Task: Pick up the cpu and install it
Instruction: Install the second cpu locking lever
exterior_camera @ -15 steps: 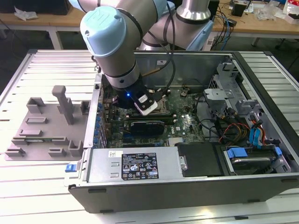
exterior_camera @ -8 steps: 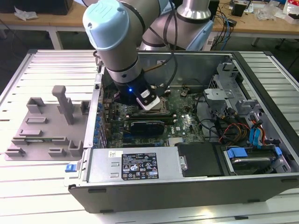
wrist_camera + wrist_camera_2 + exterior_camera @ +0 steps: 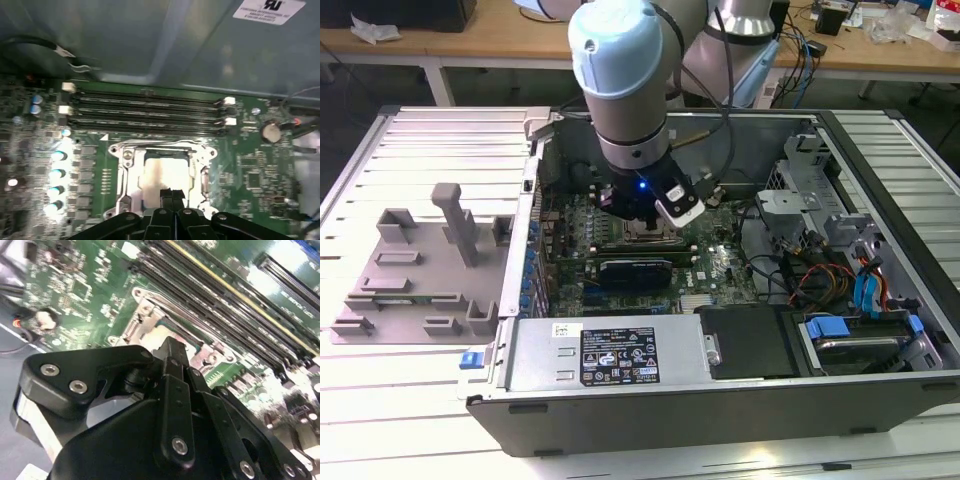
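The cpu (image 3: 162, 172) shows as a pale silver-white square lying flat inside the metal socket frame (image 3: 125, 165) on the green motherboard. My gripper (image 3: 171, 194) hangs just over the cpu's near edge, its two black fingers pressed together and shut. I cannot tell whether the tips touch the chip. In the second wrist view the gripper (image 3: 172, 347) points down at the same socket frame (image 3: 150, 315), and it covers most of the cpu. In the exterior view the gripper (image 3: 642, 215) is low inside the open computer case, over the socket.
Black memory slots (image 3: 150, 107) run beside the socket. A graphics card (image 3: 635, 268), cables (image 3: 810, 275) and drive bays (image 3: 855, 335) crowd the case. The case wall (image 3: 530, 230) stands close by. A grey plastic fixture (image 3: 420, 265) sits on the ribbed table at the exterior view's left.
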Tool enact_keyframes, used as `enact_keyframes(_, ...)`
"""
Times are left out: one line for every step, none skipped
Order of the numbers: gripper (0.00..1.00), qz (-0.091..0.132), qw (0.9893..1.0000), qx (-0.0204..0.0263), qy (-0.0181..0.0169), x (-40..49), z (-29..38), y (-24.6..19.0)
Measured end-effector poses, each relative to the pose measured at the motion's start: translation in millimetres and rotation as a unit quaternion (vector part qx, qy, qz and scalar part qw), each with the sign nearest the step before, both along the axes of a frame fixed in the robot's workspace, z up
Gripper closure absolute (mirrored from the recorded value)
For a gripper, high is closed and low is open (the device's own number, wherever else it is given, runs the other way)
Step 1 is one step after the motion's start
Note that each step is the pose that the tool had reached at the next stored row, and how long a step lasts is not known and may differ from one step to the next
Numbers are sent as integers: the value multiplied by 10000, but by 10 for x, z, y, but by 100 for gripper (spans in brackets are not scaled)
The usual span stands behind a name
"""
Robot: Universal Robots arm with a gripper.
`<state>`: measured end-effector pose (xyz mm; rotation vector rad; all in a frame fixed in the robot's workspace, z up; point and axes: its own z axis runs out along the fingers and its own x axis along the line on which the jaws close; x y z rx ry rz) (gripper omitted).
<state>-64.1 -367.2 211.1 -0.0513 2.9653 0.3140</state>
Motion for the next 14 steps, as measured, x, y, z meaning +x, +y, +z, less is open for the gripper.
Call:
enact_keyframes(89, -1, 10000, 0, 48, 4, 0, 0)
enact_keyframes(89, -1, 10000, -2, 50, 5, 0, 2)
enact_keyframes(89, -1, 9998, -142, 127, 15, 11, 7)
enact_keyframes(89, -2, 9996, -231, 186, 20, 31, 9)
enact_keyframes(89, -4, 9991, -353, 232, 24, 50, 21)
enact_keyframes(89, -5, 9986, -454, 254, 30, 63, 57)
enact_keyframes(89, -5, 9986, -474, 253, 36, 80, 113)
enact_keyframes(89, -5, 9985, -476, 253, 37, 95, 138)
enact_keyframes(89, -5, 9985, -476, 254, 38, 103, 150)
enact_keyframes(89, -5, 9985, -478, 255, 41, 148, 179)
enact_keyframes(89, -5, 9985, -478, 254, 41, 198, 180)
enact_keyframes(89, -5, 9985, -478, 254, 42, 219, 180)
enact_keyframes(89, -5, 9985, -477, 253, 42, 220, 180)
enact_keyframes(89, -5, 9985, -478, 254, 41, 223, 180)
